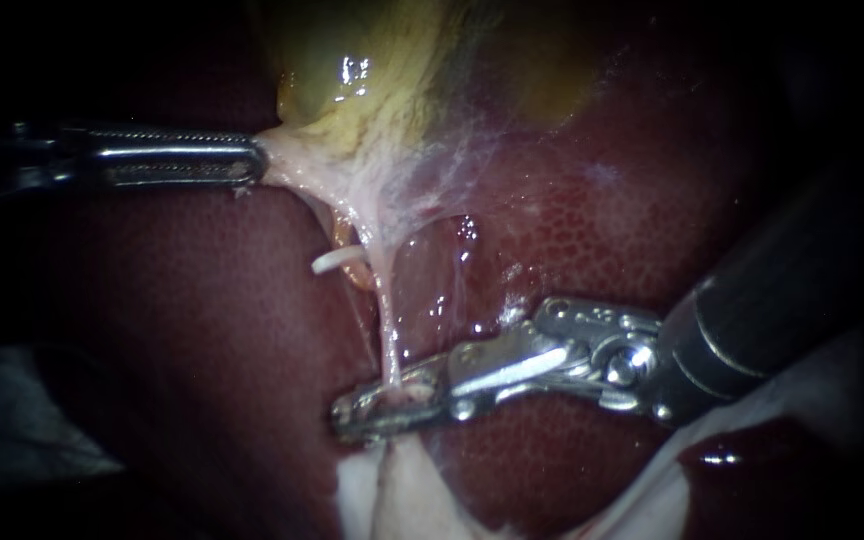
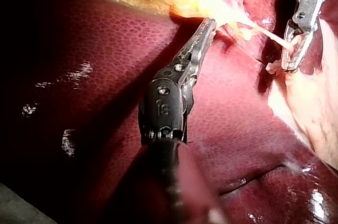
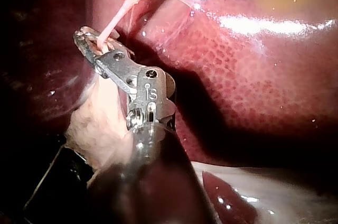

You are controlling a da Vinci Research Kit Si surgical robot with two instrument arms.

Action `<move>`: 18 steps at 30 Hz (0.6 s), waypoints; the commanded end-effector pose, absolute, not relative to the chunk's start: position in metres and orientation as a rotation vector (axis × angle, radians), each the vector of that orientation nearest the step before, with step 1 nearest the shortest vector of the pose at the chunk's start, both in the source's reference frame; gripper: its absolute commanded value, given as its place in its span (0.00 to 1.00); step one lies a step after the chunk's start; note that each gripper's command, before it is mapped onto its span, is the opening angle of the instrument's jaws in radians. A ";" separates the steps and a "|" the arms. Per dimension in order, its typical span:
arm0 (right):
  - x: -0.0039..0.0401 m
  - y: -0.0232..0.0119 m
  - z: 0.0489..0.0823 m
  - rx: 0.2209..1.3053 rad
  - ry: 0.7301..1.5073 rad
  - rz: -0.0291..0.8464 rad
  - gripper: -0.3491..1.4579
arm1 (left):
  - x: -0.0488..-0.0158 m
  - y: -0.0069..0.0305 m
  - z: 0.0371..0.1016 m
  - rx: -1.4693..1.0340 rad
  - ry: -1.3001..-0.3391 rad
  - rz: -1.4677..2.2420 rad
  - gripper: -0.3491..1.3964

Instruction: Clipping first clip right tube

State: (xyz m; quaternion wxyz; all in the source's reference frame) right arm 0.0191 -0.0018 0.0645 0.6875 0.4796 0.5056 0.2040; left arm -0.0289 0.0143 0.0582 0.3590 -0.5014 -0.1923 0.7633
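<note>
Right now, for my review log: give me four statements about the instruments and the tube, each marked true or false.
1. The left instrument grips the pale lower edge of the gallbladder. True.
2. The right instrument hangs open, clear of the tube. False: its jaws are closed on the tube.
3. The tube runs from the gallbladder down to the right instrument. True.
4. The two instruments touch. False: liver shows between them.
</note>
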 end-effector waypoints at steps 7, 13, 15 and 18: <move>0.0188 -0.0018 0.0650 1.095 1.113 0.485 0.00 | -0.0289 0.0143 0.0582 -1.292 -0.493 1.968 0.00; 0.0188 -0.0019 0.0652 1.094 1.113 0.484 0.00 | -0.0289 0.0143 0.0582 -1.292 -0.493 1.968 0.00; 0.0188 -0.0019 0.0652 1.094 1.113 0.484 0.00 | -0.0289 0.0143 0.0582 -1.292 -0.493 1.968 0.00; 0.0188 -0.0018 0.0653 1.094 1.113 0.484 0.00 | -0.0289 0.0143 0.0582 -1.292 -0.493 1.968 0.00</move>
